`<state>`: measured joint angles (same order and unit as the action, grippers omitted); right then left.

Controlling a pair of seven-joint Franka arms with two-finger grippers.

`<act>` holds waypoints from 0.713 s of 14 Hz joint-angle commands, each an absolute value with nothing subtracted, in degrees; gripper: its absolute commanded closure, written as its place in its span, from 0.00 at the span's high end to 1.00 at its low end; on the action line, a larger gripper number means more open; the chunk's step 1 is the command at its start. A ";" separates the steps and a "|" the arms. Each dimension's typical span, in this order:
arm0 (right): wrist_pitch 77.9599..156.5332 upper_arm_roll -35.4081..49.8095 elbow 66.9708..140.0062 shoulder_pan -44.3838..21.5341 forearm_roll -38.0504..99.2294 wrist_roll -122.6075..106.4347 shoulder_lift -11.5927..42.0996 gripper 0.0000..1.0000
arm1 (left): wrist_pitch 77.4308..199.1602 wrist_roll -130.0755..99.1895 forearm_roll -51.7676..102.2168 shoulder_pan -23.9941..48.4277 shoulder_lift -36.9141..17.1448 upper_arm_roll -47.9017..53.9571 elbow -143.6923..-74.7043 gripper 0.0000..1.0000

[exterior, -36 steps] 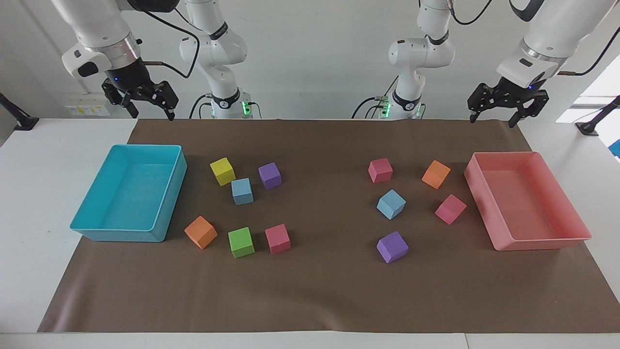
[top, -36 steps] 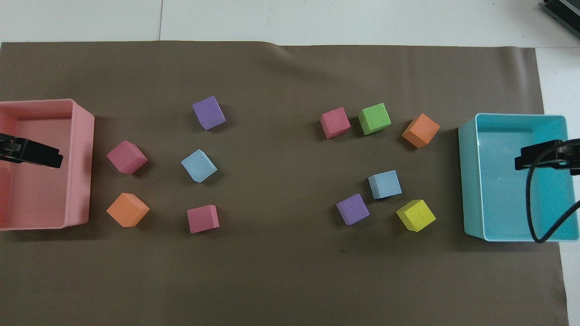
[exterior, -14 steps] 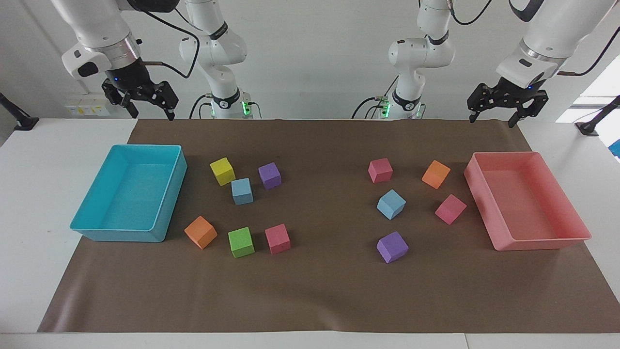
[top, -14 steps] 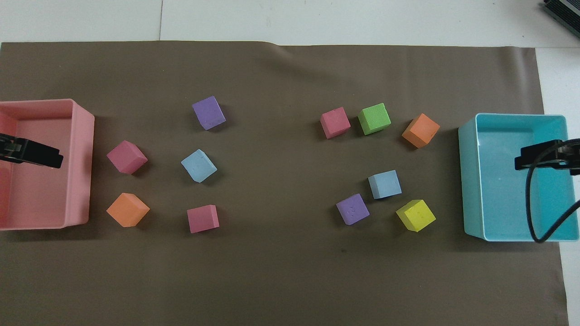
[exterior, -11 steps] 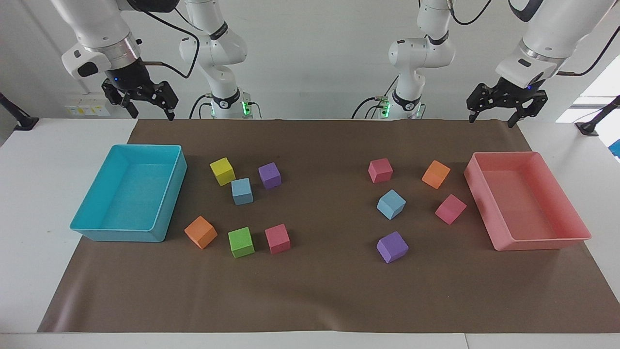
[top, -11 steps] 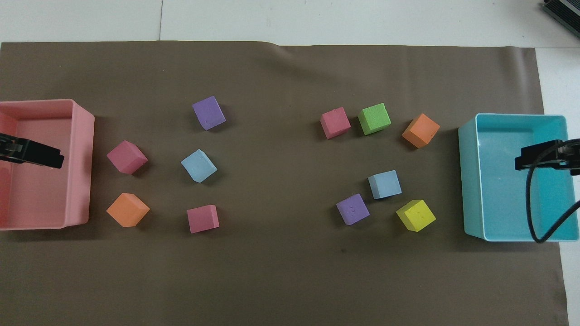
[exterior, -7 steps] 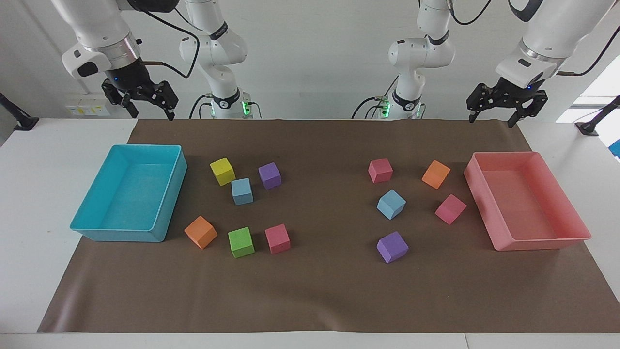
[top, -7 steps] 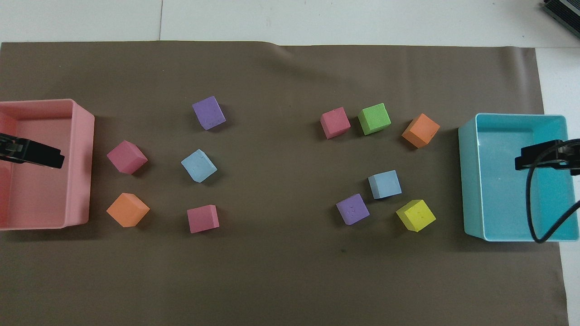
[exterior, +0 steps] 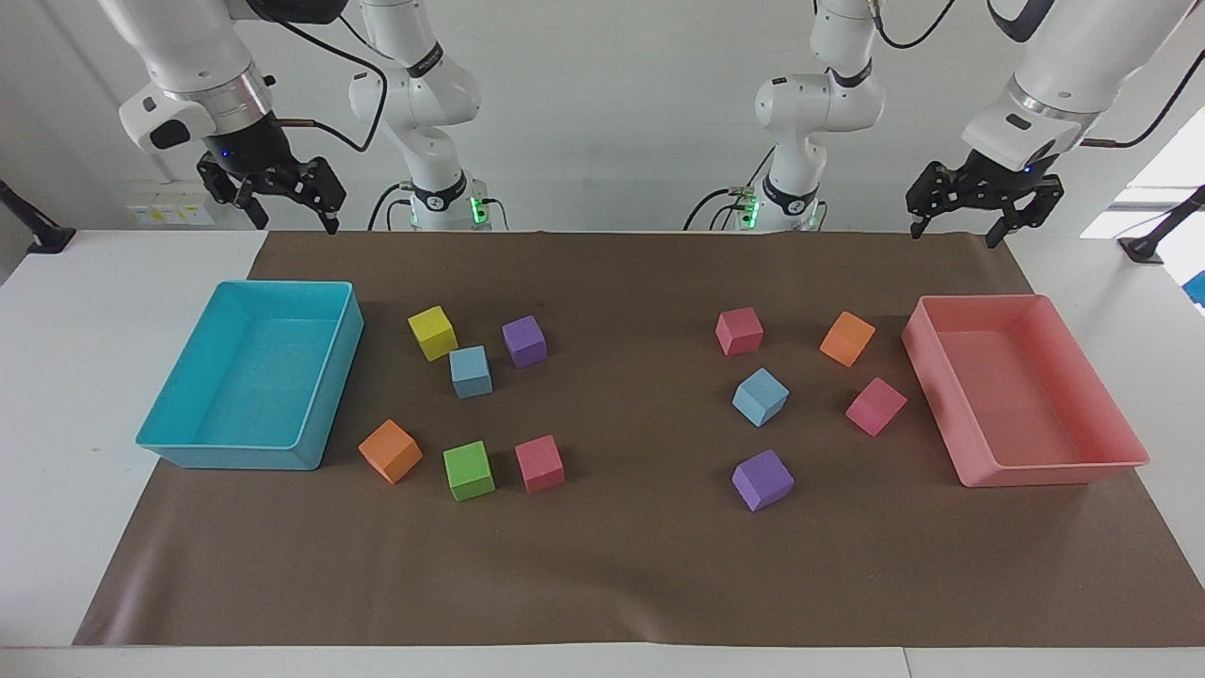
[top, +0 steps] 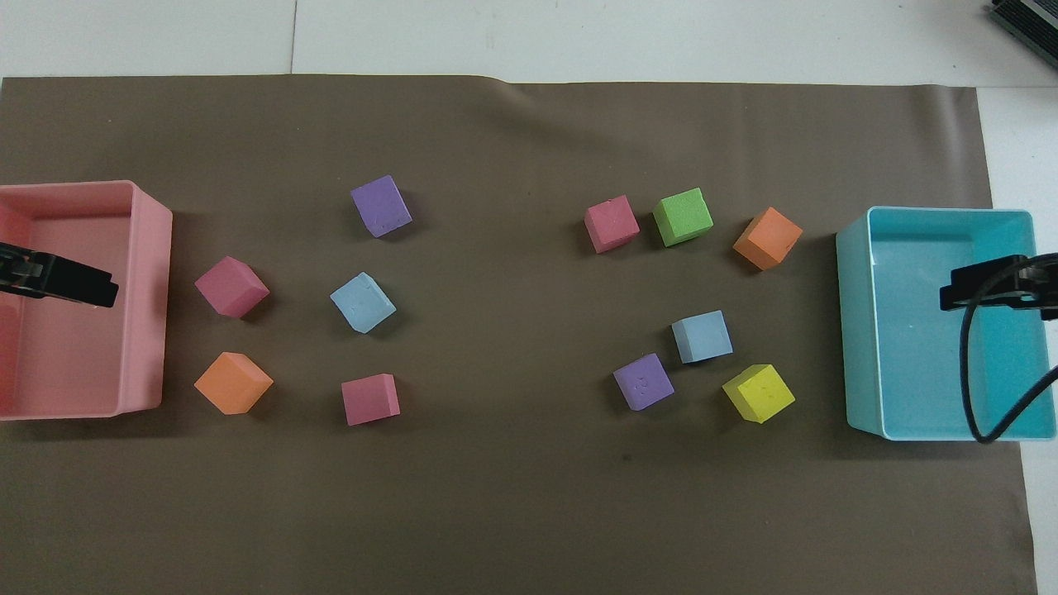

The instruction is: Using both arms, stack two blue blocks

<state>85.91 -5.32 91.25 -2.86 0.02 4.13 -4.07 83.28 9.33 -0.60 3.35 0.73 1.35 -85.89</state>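
Two sky-blue blocks lie apart on the brown mat. One blue block [exterior: 471, 371] [top: 702, 336] sits between a yellow and a purple cube, toward the right arm's end. The other blue block [exterior: 760, 396] [top: 362, 302] sits turned cornerwise toward the left arm's end. My right gripper [exterior: 294, 224] hangs open and empty high over the cyan tray [exterior: 179, 450]. It also shows in the overhead view [top: 988, 287]. My left gripper [exterior: 954, 235] hangs open and empty high over the pink tray [exterior: 1054, 471]. It also shows in the overhead view [top: 62, 283].
Around the first blue block lie a yellow cube [exterior: 432, 332], a purple cube [exterior: 524, 341], an orange cube [exterior: 390, 451], a green cube [exterior: 469, 470] and a pink cube [exterior: 539, 463]. Around the other lie two pink cubes [exterior: 739, 330] [exterior: 875, 406], an orange cube [exterior: 847, 338] and a purple cube [exterior: 763, 479].
The left gripper has crept very slightly toward the blocks. The right arm and all the blocks have not moved.
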 commanded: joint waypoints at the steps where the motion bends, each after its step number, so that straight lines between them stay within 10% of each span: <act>1: 86.31 -5.19 92.90 -2.64 -1.49 2.64 -5.45 1.00 | 82.97 10.02 0.09 2.99 1.67 1.49 -86.92 1.00; 10: 86.40 -5.27 93.34 -2.64 -1.49 2.64 -5.71 1.00 | 82.97 10.02 0.09 2.99 1.67 1.58 -86.92 1.00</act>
